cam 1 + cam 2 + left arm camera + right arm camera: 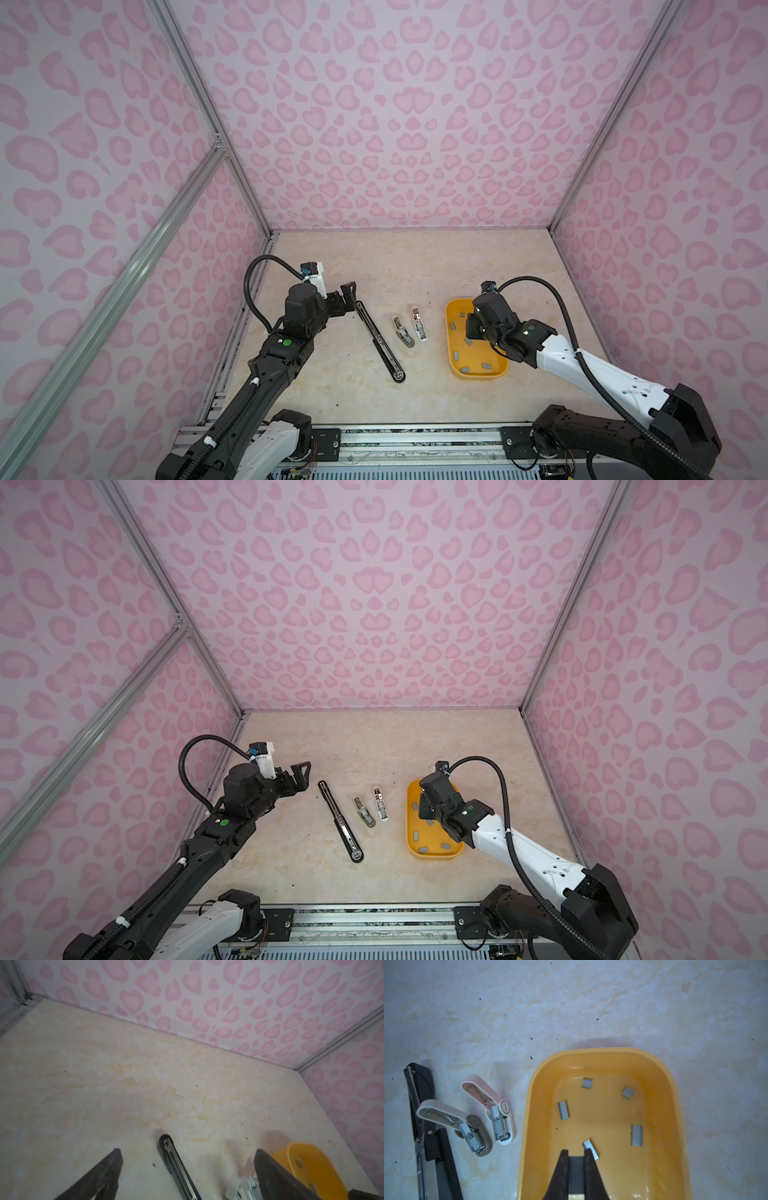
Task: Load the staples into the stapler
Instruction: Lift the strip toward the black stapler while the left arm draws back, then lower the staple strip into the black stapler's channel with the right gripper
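On the bench (415, 266), staples (636, 1135) are scattered in a tray (591, 1051) near the right edge. One strip (576, 1172) is clamped in the right gripper (575, 1151); the left gripper (188, 1150) is spread wide, empty.

Both top views evenly lit from overhead, soft faint shadows, walls (395, 124) bowed toward the edges. Wrist views dimmer, bluish; fingers (99, 1176) blurred up close, small glare spots inside the yellow tray (602, 1049).
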